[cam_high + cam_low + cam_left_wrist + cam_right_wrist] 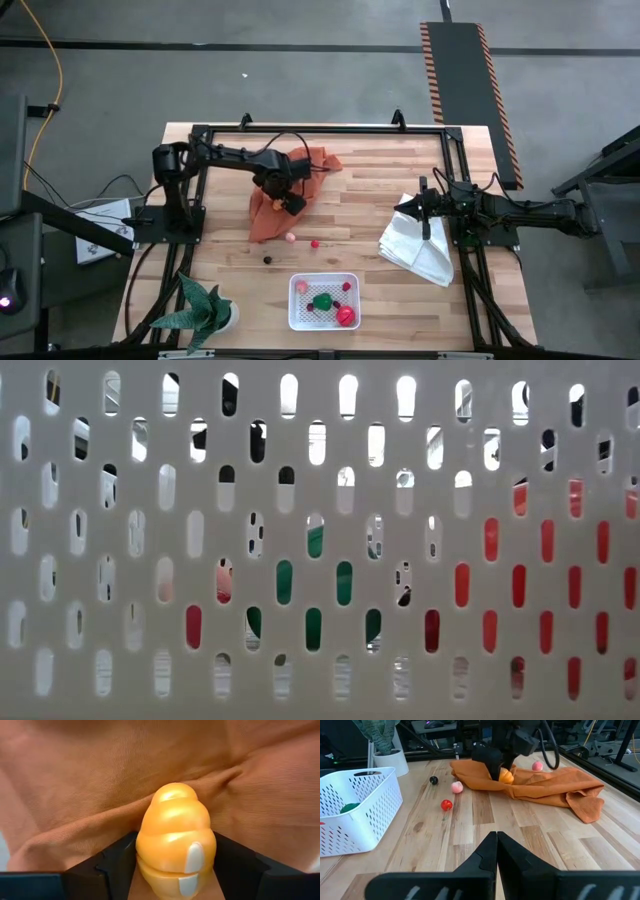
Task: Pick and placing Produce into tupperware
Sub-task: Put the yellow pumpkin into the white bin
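Orange produce [175,847] half-hidden in left gripper [175,870]

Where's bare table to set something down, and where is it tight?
Free: the wood between the orange cloth and the white cloth, and the strip right of the basket. Tight: between orange cloth and basket, with loose pink, red and dark pieces; the left gripper grips an orange piece over the orange cloth.
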Action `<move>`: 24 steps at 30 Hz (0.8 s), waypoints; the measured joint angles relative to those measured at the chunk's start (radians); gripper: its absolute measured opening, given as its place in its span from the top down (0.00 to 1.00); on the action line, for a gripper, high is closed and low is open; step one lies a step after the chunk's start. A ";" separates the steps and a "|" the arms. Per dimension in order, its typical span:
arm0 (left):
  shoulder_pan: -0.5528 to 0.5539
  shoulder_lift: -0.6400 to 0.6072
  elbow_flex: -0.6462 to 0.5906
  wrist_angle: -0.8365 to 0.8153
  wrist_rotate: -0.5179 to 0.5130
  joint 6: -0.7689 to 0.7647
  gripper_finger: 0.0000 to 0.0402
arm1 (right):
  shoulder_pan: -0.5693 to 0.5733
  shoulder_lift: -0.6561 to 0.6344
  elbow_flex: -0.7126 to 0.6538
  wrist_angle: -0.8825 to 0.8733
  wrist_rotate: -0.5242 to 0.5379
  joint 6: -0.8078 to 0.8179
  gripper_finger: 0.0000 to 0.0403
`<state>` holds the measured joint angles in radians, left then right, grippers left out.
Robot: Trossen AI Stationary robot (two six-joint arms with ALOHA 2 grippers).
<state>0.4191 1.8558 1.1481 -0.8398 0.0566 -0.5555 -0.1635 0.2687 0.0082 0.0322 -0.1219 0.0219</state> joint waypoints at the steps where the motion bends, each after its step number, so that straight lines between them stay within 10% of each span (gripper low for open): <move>1: 0.001 -0.008 0.000 0.000 -0.001 0.000 0.43 | 0.000 0.000 0.000 0.000 0.000 0.000 1.00; 24: 0.001 -0.128 0.000 -0.001 -0.022 -0.028 0.52 | 0.000 0.000 0.000 0.000 0.000 0.000 1.00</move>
<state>0.4198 1.7276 1.1484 -0.8410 0.0345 -0.5838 -0.1633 0.2687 0.0080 0.0322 -0.1219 0.0219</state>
